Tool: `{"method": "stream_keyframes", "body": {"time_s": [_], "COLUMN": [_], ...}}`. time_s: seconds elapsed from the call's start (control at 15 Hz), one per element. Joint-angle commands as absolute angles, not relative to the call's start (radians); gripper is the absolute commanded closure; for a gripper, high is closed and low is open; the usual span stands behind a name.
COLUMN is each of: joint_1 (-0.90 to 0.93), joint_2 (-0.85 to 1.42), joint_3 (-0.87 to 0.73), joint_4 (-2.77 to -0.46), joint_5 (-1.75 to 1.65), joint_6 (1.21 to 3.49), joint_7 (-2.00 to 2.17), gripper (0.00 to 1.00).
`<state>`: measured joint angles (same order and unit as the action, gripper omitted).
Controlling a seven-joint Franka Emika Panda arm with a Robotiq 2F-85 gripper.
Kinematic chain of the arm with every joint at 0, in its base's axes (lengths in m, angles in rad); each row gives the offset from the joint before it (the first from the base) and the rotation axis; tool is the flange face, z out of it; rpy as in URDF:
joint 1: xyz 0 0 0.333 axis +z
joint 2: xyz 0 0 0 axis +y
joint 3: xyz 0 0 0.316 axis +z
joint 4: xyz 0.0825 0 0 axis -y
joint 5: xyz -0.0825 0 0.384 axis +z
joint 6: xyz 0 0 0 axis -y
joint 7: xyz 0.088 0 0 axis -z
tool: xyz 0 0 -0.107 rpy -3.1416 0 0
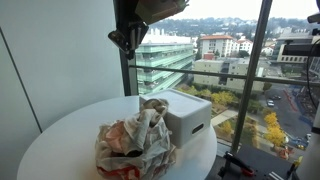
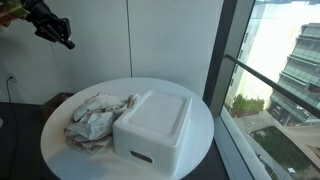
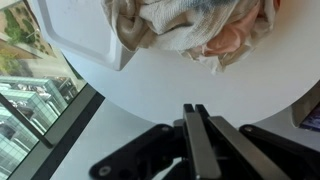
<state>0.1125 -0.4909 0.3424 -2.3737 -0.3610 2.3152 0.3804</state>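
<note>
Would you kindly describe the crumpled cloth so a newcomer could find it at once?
Find the round white table beside the tall window. On it, against a white box, lies the crumpled cloth: the only soft, rumpled heap, pale with reddish patches, unlike the smooth plain box.

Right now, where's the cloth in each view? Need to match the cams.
Exterior view: cloth low centre, left of and in front of the box.
Exterior view: cloth left of centre, beside the box.
Wrist view: cloth along the top edge, above the shut gripper.
Shared landmark: the box, top left in the wrist view.
</note>
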Motion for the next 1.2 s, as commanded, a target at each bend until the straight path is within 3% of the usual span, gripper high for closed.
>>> {"method": "stream_keyframes", "body": {"time_s": [0.0,0.07,0.13,0.73,1.13], "joint_1": [0.124,0.108,0.108,0.083,0.112], "joint_2": [-0.413,-0.376,-0.337,0.03,0.161], "joint_3": [0.367,0.38,0.376,0.234,0.16], "joint_4": [-2.357,-2.355,-2.352,-2.288,-2.252], "joint_5": [-0.329,-0.346,-0.34,-0.286,-0.211], "joint_6": [2.292,2.291,2.292,2.325,2.413], "joint_7": [0.378,0.4,0.4,0.479,0.472], "gripper": [0.92,0.68,0.66,0.01,0.0]}}
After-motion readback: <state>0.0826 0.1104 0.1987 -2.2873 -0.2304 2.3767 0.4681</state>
